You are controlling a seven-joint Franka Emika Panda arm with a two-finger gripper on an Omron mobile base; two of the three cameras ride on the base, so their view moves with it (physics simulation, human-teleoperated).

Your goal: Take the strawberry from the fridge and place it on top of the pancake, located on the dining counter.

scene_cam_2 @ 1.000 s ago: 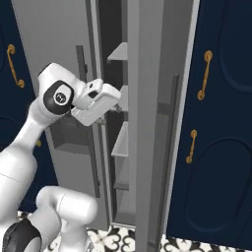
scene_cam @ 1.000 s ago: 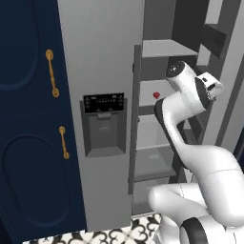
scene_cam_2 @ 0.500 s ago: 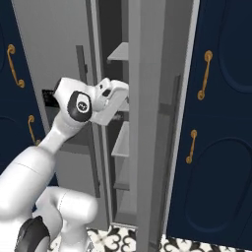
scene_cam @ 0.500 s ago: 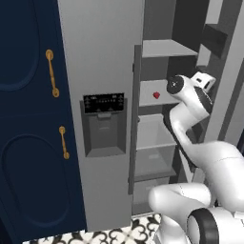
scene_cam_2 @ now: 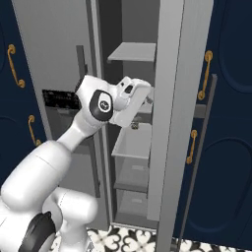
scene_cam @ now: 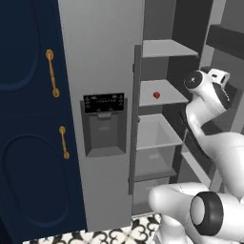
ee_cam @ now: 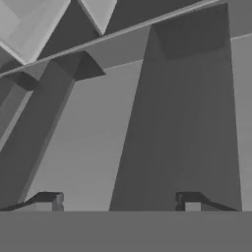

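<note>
Red against grey, the strawberry (scene_cam: 156,95) is seen lying on the second shelf (scene_cam: 167,93) of the fridge (scene_cam: 102,57), whose right compartment stands open. It is untouched and nothing is carried by the claw (ee_cam: 118,201), so the first part of the task is judged to be barely under way: the door is already open and the arm (scene_cam: 207,102) is raised to about shelf height, at the right of the opening, well apart from the fruit. In the hand view the two dark fingertips (ee_cam: 47,201) are shown set wide apart with only bare grey fridge walls and shelf edges between and beyond them; the strawberry is not caught there, so the hand is judged not to be aimed at it yet. In the right base view the hand (scene_cam_2: 130,98) is seen just at the front edge of the shelves. Still to be done, as far as can be judged: the claw has to be turned onto the fruit, closed on it, drawn out, and the berry carried to the pancake on the dining surface.
</note>
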